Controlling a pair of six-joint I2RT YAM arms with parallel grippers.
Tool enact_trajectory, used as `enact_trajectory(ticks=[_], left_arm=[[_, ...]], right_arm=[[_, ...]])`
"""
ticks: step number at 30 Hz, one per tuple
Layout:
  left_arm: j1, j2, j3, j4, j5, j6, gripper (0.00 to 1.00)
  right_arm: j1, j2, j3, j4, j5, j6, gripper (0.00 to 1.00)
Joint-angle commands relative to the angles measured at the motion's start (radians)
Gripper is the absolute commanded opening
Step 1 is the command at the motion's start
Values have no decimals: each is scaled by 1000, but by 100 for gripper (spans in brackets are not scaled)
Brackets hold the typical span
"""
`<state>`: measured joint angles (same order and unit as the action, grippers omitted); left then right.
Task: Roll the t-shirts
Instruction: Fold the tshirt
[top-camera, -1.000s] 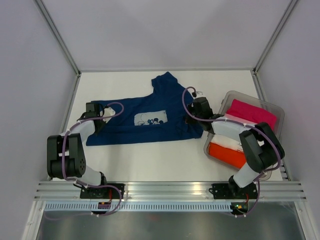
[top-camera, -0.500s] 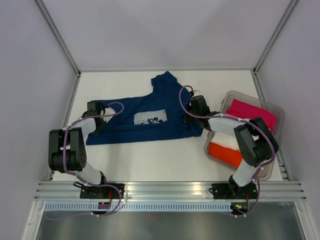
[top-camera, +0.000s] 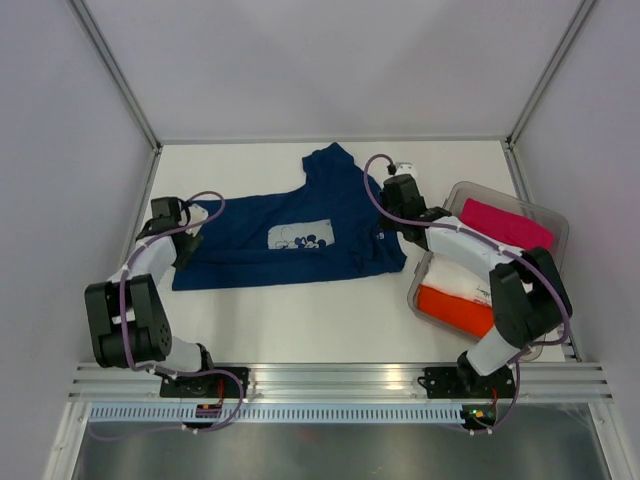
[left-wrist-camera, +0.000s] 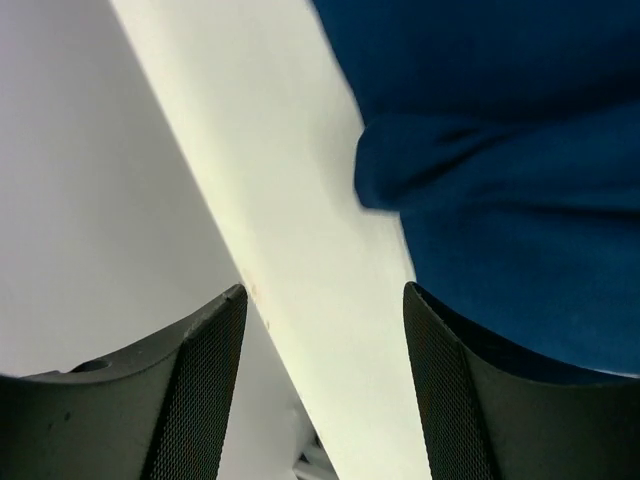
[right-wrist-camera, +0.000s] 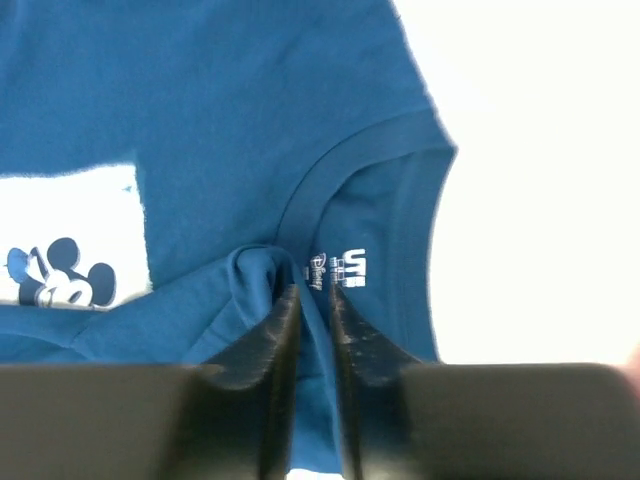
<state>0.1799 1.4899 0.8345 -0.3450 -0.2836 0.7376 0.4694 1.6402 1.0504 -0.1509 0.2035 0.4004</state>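
Note:
A navy t-shirt (top-camera: 250, 250) with a white chest print (top-camera: 300, 238) lies on the table with its near side folded over, collar to the right. My left gripper (top-camera: 168, 214) is open beside the shirt's left hem and holds nothing. In the left wrist view, bare table shows between its fingertips (left-wrist-camera: 322, 295), and the navy cloth (left-wrist-camera: 500, 150) lies just to their right. My right gripper (top-camera: 393, 193) is at the collar. In the right wrist view its jaws (right-wrist-camera: 313, 292) stand almost together, with a raised fold of navy cloth (right-wrist-camera: 200, 100) between them next to the neck label (right-wrist-camera: 335, 268).
A clear plastic bin (top-camera: 455, 195) stands at the right and holds folded magenta (top-camera: 500, 222), white (top-camera: 452, 284) and orange (top-camera: 455, 308) t-shirts. White walls with metal posts enclose the table. A metal rail (top-camera: 330, 375) runs along the near edge.
My left gripper has opened and pulled back to the left, off the shirt's hem. My right gripper has shifted a little toward the back at the collar.

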Motion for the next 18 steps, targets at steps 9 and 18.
enact_trajectory(ticks=[9,18], left_arm=[[23,-57,-35,-201,178,-202,71],[21,125,18,-141,186,-291,58]], right_arm=[[124,-80,-62,-151,47,54,0],[124,91,-23,-174,149,31,0]])
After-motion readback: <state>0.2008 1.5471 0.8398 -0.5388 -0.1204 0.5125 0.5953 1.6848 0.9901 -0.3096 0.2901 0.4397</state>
